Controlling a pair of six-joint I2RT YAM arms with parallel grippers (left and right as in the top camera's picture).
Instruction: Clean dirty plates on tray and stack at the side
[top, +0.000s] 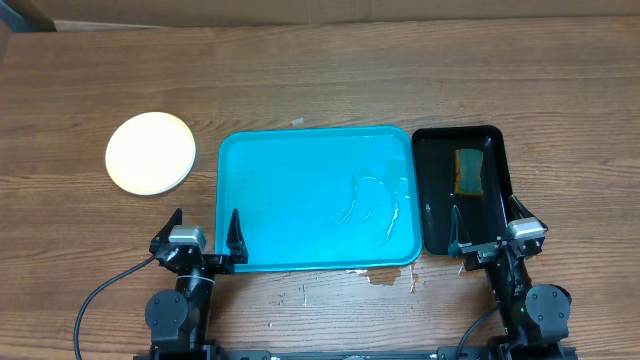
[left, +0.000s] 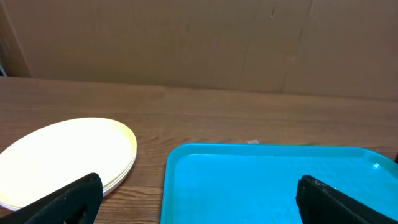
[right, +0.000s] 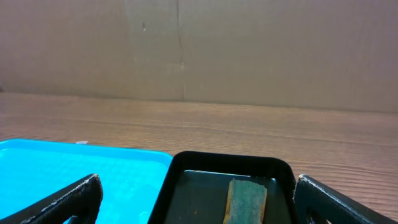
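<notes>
Plates (top: 151, 152) stacked toward bench's left edge; tray (top: 300, 190) holds none. Left claw (top: 205, 222) and right claw (top: 487, 215) spread, empty. Judgement: task done; hold arms clear of stack.

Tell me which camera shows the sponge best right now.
The overhead view: the whole sponge shows, lying in the black tray. The right wrist view catches it low and foreshortened, cut off by the frame's bottom edge. The left wrist view does not show it.

Stack of plates (top: 151, 153) left of the tray (top: 290, 200), narrow tray (top: 440, 212) just right, sponge (top: 468, 170) in it
</notes>
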